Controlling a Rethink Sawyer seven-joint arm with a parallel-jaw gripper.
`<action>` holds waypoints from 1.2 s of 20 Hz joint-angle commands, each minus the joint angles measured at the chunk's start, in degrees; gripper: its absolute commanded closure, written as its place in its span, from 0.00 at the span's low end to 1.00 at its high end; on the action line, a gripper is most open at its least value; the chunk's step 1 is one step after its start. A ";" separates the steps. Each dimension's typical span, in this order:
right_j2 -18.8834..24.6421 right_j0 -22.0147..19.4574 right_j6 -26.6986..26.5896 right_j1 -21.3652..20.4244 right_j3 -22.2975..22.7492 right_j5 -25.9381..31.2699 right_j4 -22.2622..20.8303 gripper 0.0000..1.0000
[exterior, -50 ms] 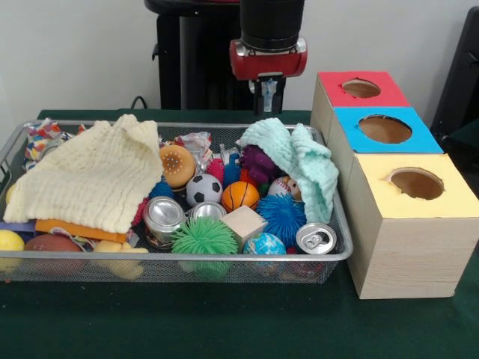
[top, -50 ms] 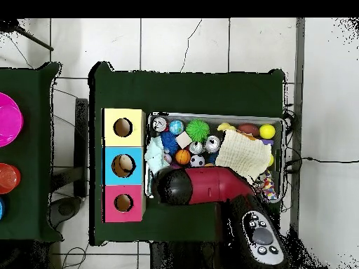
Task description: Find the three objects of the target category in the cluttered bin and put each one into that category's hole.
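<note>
Fingers (exterior, -50 ms: 267, 101) mostly closed, above the bin (exterior, -50 ms: 329, 258).
We hang at its twelve o'clock rim, over the mint cloth (exterior, -50 ms: 303, 161), likely hiding targets.

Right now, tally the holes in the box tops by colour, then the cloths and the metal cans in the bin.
Red-top hole: 1
Blue-top hole: 1
Yellow-top hole: 1
Cloths: 2, the yellow cloth and the mint cloth
Metal cans: 3, one upright beside the green spiky ball, one behind the green spiky ball, one upright at the front
Total: 8
</note>
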 commanded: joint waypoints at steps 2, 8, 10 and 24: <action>-4.97 5.41 19.10 -3.57 7.33 -4.11 6.11 1.00; -6.77 9.35 21.34 -4.17 8.06 -4.49 8.56 1.00; -7.32 10.72 21.91 -4.04 7.98 -4.46 9.64 1.00; -12.33 19.70 24.27 -3.11 6.37 -4.23 14.81 1.00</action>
